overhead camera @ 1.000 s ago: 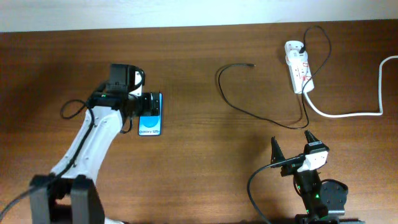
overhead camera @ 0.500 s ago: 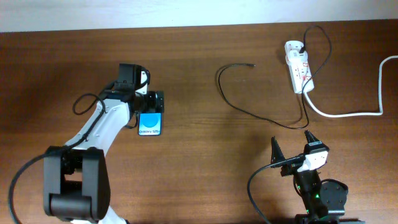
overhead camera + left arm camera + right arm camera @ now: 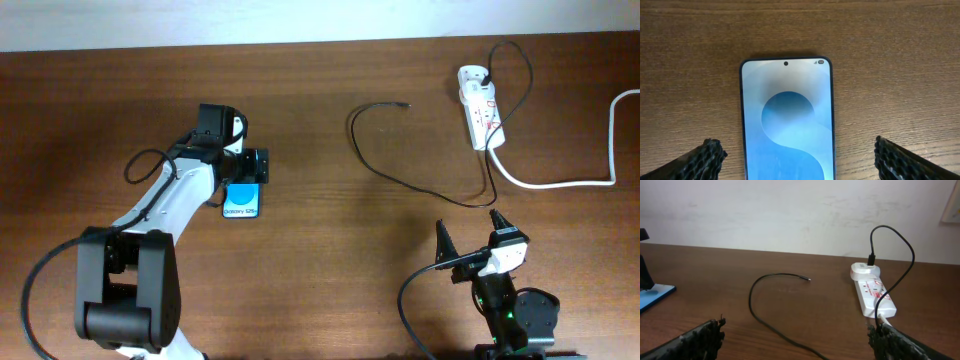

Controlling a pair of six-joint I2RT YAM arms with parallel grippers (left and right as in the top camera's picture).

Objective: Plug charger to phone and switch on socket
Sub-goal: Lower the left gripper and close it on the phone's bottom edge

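Note:
The phone [image 3: 241, 206] lies flat on the wooden table, blue screen up. In the left wrist view the phone [image 3: 786, 120] fills the middle. My left gripper [image 3: 247, 166] is open above the phone's far end, and its fingers [image 3: 707, 160] stand apart from the phone's sides. The charger is a thin black cable [image 3: 365, 160] with its free tip [image 3: 406, 104] lying on the table. It runs to a white plug [image 3: 471, 74] in the socket [image 3: 484, 118]. My right gripper [image 3: 470, 234] is open and empty near the front edge. Its view shows the cable [image 3: 751, 302] and the socket [image 3: 875, 297].
The socket's thick white cord [image 3: 560, 184] runs right to the table's edge. A pale wall [image 3: 790, 215] stands behind the table. The cable loops across the table between the phone and the socket.
My left arm has shifted a little to the right, bringing the gripper over the phone's far end. The right arm, cable and socket have not moved.

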